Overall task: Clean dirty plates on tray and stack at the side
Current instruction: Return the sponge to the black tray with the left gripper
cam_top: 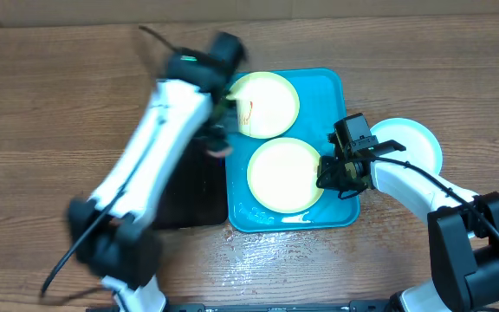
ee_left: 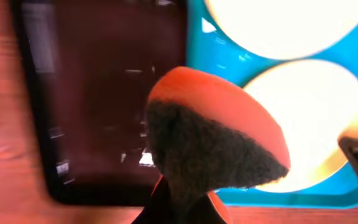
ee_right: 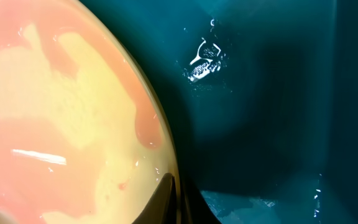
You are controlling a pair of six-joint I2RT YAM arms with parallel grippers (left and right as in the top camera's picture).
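nearest us, the right gripper [cam_top: 336, 173] sits at the right rim of the near plate [cam_top: 284, 175]. we cannot tell whether its jaws pinch that rim or only stand beside it, and we judge it should pin the rim firmly so the plate does not skid under scrubbing. the left gripper [ee_left: 179, 202] is clamped on the sponge [ee_left: 216, 137] above the edge where the black tray [ee_left: 104, 93] meets the tray [cam_top: 332, 87], and we would lay the dark scrub face flat and wipe in overlapping passes. both yellow-green plates lie in the tray: the near plate shows a pinkish film, the far plate [cam_top: 267, 104] a red-orange smear at its left, while the whitish, pale-blue plate [cam_top: 410, 143] rests on the table [cam_top: 59, 87] just right of the tray.
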